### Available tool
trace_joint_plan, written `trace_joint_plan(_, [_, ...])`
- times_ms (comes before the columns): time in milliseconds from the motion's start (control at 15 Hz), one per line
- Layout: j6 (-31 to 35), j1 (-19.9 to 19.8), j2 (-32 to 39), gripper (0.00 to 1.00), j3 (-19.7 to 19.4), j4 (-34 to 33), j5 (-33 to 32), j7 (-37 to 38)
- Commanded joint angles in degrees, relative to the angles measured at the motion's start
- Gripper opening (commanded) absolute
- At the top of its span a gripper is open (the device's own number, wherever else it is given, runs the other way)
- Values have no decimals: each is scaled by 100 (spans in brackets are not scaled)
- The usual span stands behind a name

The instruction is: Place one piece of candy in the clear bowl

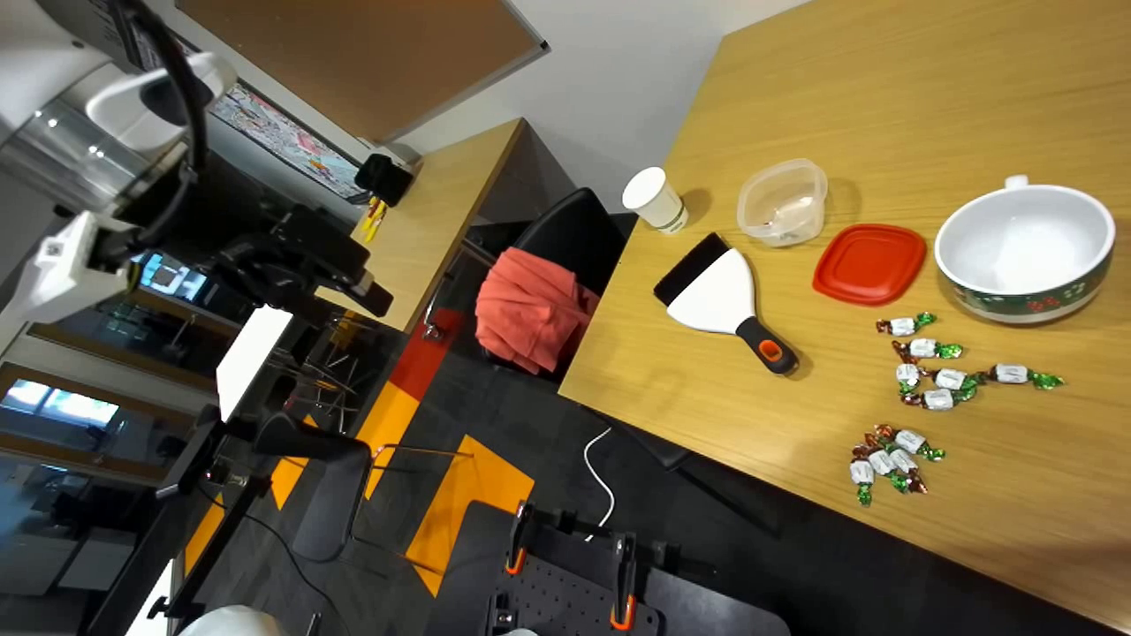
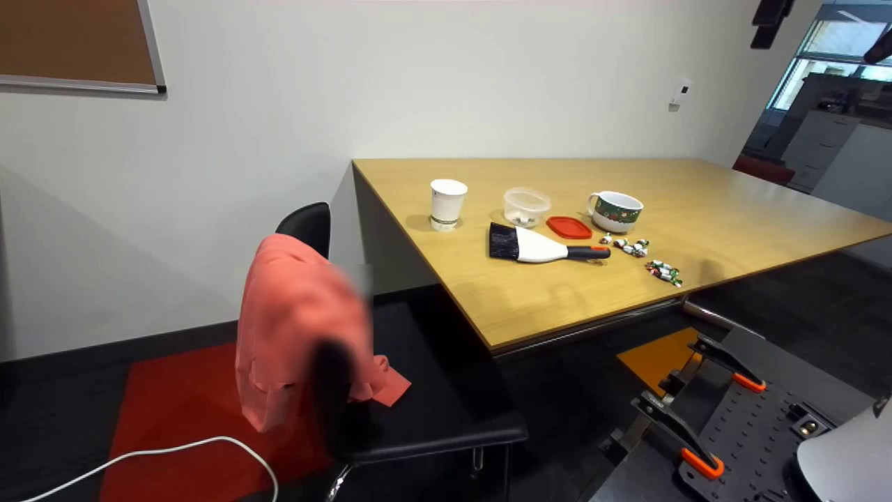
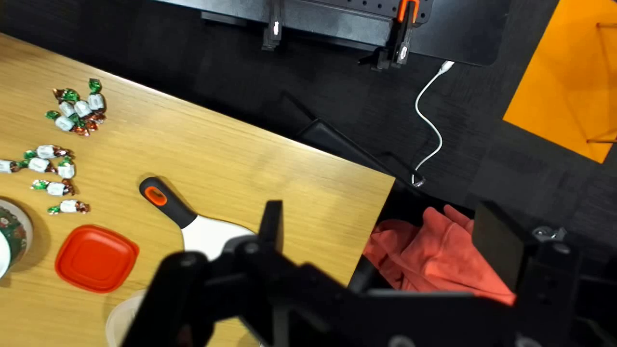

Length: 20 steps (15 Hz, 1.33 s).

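Note:
The clear bowl, a small see-through tub, stands on the table in both exterior views (image 1: 784,233) (image 2: 514,209). A small whitish item, possibly a candy, shows inside it. In the wrist view the clear bowl (image 3: 119,315) is partly hidden behind the gripper. Wrapped candies lie in a near-edge cluster (image 1: 899,461) and a looser group (image 1: 950,378) by the white bowl. The clusters also show in the wrist view (image 3: 82,110) (image 3: 48,166). My gripper (image 3: 385,236) is wide open and empty, above the table corner. It also shows in both exterior views (image 1: 353,296) (image 2: 817,45), high and away from the candies.
A red lid (image 1: 872,263) lies between the clear bowl and the larger white bowl (image 1: 1043,300). A white-and-black brush (image 1: 720,296) lies nearer the table corner. A paper cup (image 1: 651,198) stands beside the clear bowl. A chair with a red cloth (image 1: 530,309) is beside the table.

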<state>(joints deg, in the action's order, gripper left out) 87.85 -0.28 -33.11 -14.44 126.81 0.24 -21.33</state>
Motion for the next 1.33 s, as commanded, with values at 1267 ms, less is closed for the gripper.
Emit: trace_joint_plan(1267, [1835,-979,1187,100,-112,269,-33,973])
